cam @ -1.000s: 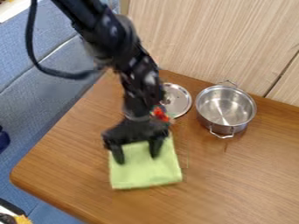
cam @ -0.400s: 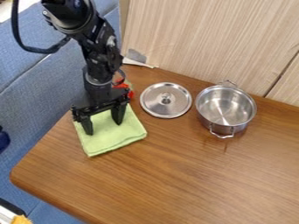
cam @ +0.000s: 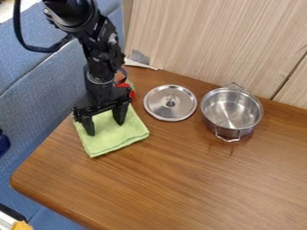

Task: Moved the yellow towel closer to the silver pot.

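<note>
The gripper [cam: 104, 127] is at the left of the table, fingers spread apart and pointing down over the towel. Under it lies the yellow-green towel [cam: 116, 139], folded into a square near the table's left edge; whether the fingertips press on it, I cannot tell. The silver pot [cam: 231, 111] stands upright without a cover at the right, near the wooden wall. A short gap lies between towel and pot.
A silver lid [cam: 170, 103] lies flat between towel and pot. Behind the gripper a red object [cam: 124, 90] is partly hidden. The wooden wall [cam: 210, 45] borders the table [cam: 198, 179] at the back.
Over the last second the gripper and the towel have both moved left and toward the back, away from the pot. Since the later earlier frame they have barely shifted.
</note>
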Robot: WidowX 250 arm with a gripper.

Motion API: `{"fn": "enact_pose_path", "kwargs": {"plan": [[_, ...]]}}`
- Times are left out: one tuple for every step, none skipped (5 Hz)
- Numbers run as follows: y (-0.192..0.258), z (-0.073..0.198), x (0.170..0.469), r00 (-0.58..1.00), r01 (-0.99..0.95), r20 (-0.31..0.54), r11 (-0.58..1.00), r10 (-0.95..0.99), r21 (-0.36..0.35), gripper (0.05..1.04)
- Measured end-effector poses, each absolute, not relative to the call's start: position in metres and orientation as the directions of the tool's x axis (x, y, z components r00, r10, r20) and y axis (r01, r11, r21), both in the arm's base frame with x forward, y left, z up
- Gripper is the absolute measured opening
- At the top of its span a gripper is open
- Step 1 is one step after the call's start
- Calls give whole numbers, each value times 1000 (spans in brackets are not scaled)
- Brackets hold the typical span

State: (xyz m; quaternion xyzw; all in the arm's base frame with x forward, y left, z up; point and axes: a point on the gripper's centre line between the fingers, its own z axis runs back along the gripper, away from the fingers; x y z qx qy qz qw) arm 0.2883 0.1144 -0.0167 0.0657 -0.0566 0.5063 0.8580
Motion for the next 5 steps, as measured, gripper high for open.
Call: {"fn": "enact_pose_path", "kwargs": {"plan": [[103, -16, 288, 502, -864, 157, 503, 850, 37, 999], [85, -5, 285, 546, -834, 158, 551, 823, 8, 998], [73, 20, 289, 554, -817, 190, 573, 810, -64, 998], [66, 44, 291, 554, -804, 230, 586, 800, -102, 998], [64, 59, 289, 553, -793, 259, 596, 791, -128, 998]]}}
